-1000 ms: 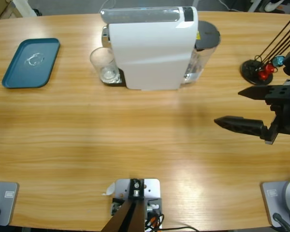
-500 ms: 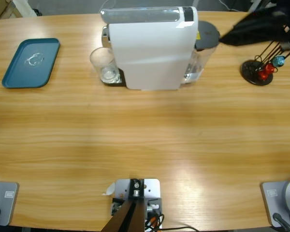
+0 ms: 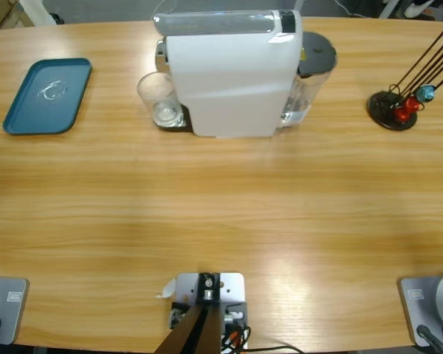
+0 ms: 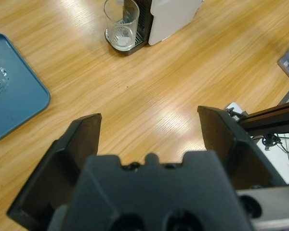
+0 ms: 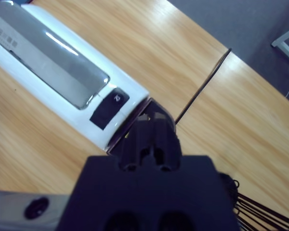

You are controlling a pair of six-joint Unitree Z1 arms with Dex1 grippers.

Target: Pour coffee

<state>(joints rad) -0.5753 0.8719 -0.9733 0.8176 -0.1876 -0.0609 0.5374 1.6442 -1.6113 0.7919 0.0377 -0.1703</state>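
Farthest left, a teal tray [image 3: 26, 114] is lying flat on the table [image 3: 221, 214], a smooth rounded rectangle with a raised lip. The left gripper [image 4: 148, 117] is hanging above the wood near it, its jaws spread wide and holding nothing.

Right of the tray, a clear, thin-walled glass [image 3: 161, 99] is standing upright on the dark drip grid, touching the left face of the machine [image 3: 232, 81]. As for the coffee, the glass bottom is looking pale and nearly empty. I cannot tell whether a thin layer is sitting there.

The machine is a glossy white plastic block with a silvery lid. A clear tank [image 3: 310, 81] with a grey cap is sitting at its right. The right gripper [image 5: 151, 109] is pointing at the lid's far end, beside a small dark panel. Its jaws are looking pressed together and gripping nothing.

Far right, black wire rods are rising from a round stand [image 3: 390, 110] with red and blue capsules.

Risks, as I am judging them: an off-centre push from the closed jaws could be sliding the light machine on the slick wood. That would be nudging the glass off the grid, so coffee would be missing it. The smooth glass could also be slipping or tipping in a loose grasp.
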